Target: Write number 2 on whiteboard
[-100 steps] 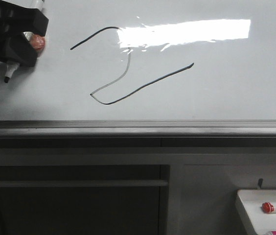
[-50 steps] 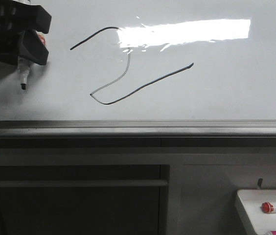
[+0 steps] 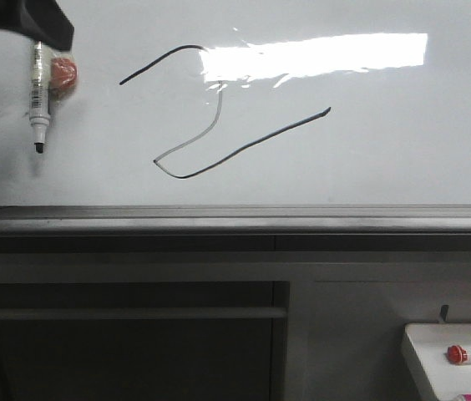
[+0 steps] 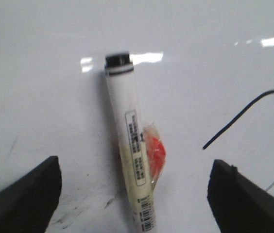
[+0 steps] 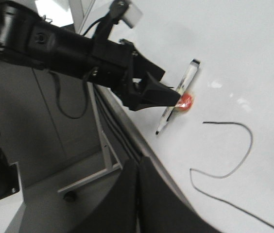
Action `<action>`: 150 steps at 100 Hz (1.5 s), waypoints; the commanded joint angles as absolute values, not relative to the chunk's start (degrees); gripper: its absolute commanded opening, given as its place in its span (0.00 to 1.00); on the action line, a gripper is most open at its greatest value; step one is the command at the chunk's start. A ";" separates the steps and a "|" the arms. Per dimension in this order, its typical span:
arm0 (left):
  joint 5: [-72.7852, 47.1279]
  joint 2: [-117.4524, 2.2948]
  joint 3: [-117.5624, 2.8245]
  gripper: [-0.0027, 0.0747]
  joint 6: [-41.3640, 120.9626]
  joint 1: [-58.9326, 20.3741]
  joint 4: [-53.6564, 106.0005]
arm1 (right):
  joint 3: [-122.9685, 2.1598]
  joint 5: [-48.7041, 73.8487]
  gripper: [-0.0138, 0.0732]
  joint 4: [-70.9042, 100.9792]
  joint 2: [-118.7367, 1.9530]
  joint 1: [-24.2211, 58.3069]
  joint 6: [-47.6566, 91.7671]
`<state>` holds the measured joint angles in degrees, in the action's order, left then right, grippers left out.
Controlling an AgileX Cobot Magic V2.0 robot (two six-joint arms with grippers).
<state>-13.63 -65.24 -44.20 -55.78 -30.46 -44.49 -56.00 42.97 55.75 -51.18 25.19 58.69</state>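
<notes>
Marker [image 3: 39, 96] now bare on whiteboard [image 3: 386, 150], left pincer [image 4: 132, 194] seemingly released.

The whiteboard [image 3: 369, 159] carries the number 2 [image 3: 219, 125] and a marker [image 3: 39, 96].

Under the board stands a grey open frame with a long horizontal crossbar [image 3: 131, 313]. At the lower right a small white tray [image 3: 453, 355] holds a red-capped marker [image 3: 469, 353]. The right wrist view shows a grey floor [image 5: 44, 145] and a metal frame leg [image 5: 98, 165].
</notes>
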 commanded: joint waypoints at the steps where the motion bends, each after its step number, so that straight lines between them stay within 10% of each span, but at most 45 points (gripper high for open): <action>1: -11.63 -59.34 -45.78 0.78 -56.17 -30.45 -45.02 | -57.37 37.45 0.08 58.69 -48.66 24.72 60.42; 33: -26.59 -34.87 -41.32 0.66 -53.74 -33.38 -44.55 | -48.29 32.34 0.08 49.12 -34.76 24.72 60.80; 57: -34.74 -12.72 -32.41 0.00 -43.65 -35.91 -33.57 | -25.63 6.18 0.08 49.96 -15.13 24.72 60.80; 150: -35.60 -5.27 -30.57 0.01 -37.54 -35.91 -26.91 | -14.92 -2.68 0.08 52.12 -0.26 24.72 60.80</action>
<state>-39.28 -4.37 -29.52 -37.70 -35.58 -26.45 -13.50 0.00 52.04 0.51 25.19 60.49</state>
